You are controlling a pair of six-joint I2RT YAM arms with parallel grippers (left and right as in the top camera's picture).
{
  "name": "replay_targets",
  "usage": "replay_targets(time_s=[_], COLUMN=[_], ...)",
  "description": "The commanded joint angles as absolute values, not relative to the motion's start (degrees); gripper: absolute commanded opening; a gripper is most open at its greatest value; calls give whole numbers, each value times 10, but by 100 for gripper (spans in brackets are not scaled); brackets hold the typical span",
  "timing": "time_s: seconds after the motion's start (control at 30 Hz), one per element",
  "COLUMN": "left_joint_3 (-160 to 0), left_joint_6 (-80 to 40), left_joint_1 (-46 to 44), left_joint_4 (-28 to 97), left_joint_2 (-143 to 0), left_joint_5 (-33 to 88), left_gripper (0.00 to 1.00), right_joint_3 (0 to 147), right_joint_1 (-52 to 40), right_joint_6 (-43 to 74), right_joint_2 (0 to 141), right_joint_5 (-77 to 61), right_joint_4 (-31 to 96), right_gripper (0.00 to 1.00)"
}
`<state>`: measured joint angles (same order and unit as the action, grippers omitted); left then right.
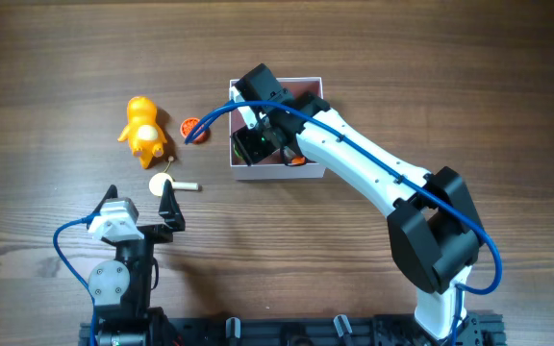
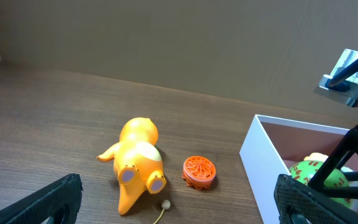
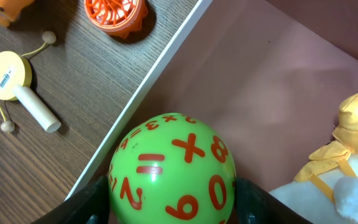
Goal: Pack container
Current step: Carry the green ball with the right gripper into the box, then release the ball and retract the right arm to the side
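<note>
The right arm (image 1: 373, 178) reaches from its base at the near right corner diagonally across the wooden table (image 1: 46, 77). Its wrist dips into the container (image 1: 287, 174) at mid-table. The right gripper (image 3: 171, 200) is letting go of a green ball (image 3: 173, 165) printed with red numbers, close to one white wall and beside a yellow plush toy (image 3: 353, 137). The left arm (image 1: 118, 259) sits folded by its base, the left gripper (image 1: 140, 202) spread wide and facing an orange toy animal (image 2: 135, 163) and an orange disc (image 2: 199, 171) outside the container.

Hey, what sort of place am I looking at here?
Probably a robot test bench, not a home: two arms mounted at a wood-grain table, a plain brown backdrop, and the right fingers letting go of a green ball in the container.
</note>
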<state>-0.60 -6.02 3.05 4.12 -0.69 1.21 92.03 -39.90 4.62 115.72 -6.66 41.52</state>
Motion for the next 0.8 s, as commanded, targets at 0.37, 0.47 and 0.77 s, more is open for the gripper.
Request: replay_targets(time_s=[0.37, 0.47, 0.77], left_joint_3=[-3, -3, -3], left_joint_6=[-47, -47, -47], left_joint_1=[28, 28, 28], left_joint_4=[44, 44, 44], left_joint_2=[-2, -2, -2], left_joint_5=[17, 17, 17], left_gripper=[100, 100, 100], right_joint_3=[925, 948, 962], right_joint_1=[-402, -392, -215], right_joint_6=[51, 98, 179], right_joint_2=[1152, 1112, 889], right_joint_5=[-35, 46, 114], right_joint_4=[424, 458, 568], right_gripper=[69, 68, 79])
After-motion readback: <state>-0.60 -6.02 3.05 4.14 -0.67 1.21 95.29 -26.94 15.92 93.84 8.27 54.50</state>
